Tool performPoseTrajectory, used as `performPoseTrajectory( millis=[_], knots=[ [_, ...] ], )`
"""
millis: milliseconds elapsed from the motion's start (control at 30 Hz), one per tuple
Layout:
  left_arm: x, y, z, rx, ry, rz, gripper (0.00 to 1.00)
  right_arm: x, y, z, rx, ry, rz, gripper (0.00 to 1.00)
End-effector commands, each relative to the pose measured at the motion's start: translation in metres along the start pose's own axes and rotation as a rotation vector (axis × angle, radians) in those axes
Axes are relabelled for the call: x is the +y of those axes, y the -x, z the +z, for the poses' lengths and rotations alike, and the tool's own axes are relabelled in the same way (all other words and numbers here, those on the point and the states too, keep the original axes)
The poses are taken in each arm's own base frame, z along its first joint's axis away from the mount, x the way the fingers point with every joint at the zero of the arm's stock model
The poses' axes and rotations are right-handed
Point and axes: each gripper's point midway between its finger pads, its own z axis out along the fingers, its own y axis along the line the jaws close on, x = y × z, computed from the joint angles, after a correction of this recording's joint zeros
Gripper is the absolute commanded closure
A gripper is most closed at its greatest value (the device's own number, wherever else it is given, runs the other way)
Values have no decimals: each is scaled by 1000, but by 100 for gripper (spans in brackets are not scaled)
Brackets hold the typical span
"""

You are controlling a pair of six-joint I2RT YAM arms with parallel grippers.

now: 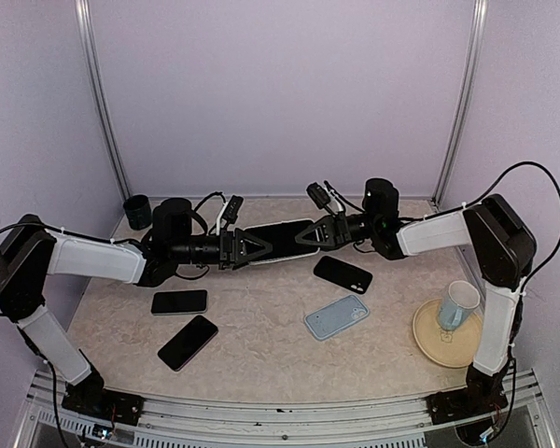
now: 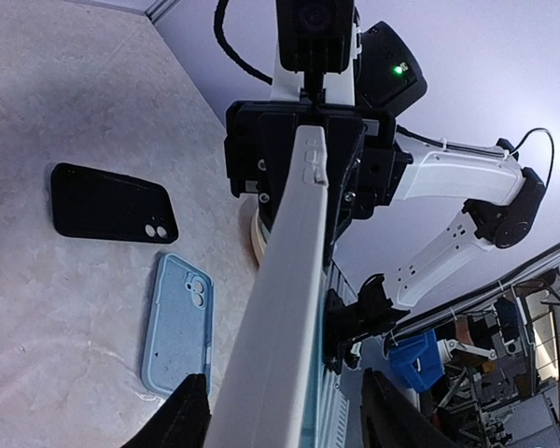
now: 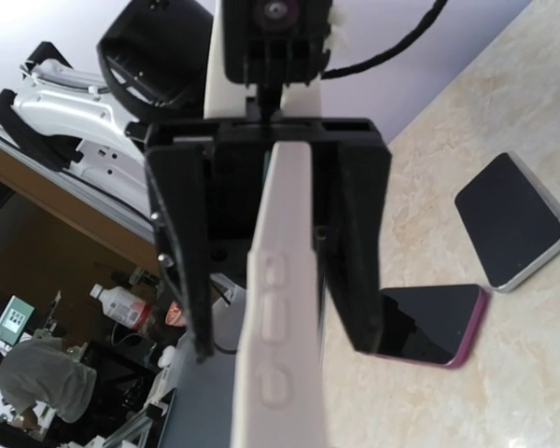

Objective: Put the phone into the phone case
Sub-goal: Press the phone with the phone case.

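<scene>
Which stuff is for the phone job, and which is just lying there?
For the job: white-cased phone, left pincer, right pincer.
Just lying about: black phone, pink-edged phone, black case, blue case, mug, plate, black cup.

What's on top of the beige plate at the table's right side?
A pale mug sits on the plate, toward its back edge. The patch of plate beneath the mug is covered, so nothing can be seen there.

The white case (image 2: pixel 280 317) runs off the bottom edge in both wrist views; behind it, the plate (image 2: pixel 255 247) is mostly hidden.
</scene>
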Motion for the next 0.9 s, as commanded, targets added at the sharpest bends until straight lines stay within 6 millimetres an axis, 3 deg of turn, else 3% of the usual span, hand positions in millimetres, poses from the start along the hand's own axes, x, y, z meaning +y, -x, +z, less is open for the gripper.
performPoseTrajectory(
  millis=[0, 200, 367, 600, 633, 733, 867],
  knots=[
    [-10, -1, 1, 0, -40, 23, 52, 20, 16, -6, -32, -5, -104, 93],
    [-10, -1, 3, 6, -52, 13, 71, 17, 17, -6, -34, -30, -115, 94],
    [-10, -1, 5, 10, -60, 6, 98, 12, 18, -6, -33, -65, -129, 94],
    [-10, 2, 4, 0, -58, 3, 100, 8, 19, -7, -32, -91, -135, 93],
    [-9, 3, 4, 1, -56, 1, 95, 8, 19, -7, -31, -90, -137, 94],
    [-7, 3, 4, 1, -49, -1, 64, 10, 20, -7, -33, -90, -144, 94],
    [-5, 5, 1, -5, -39, 0, 51, 13, 22, -7, -33, -88, -149, 93]
  ],
)
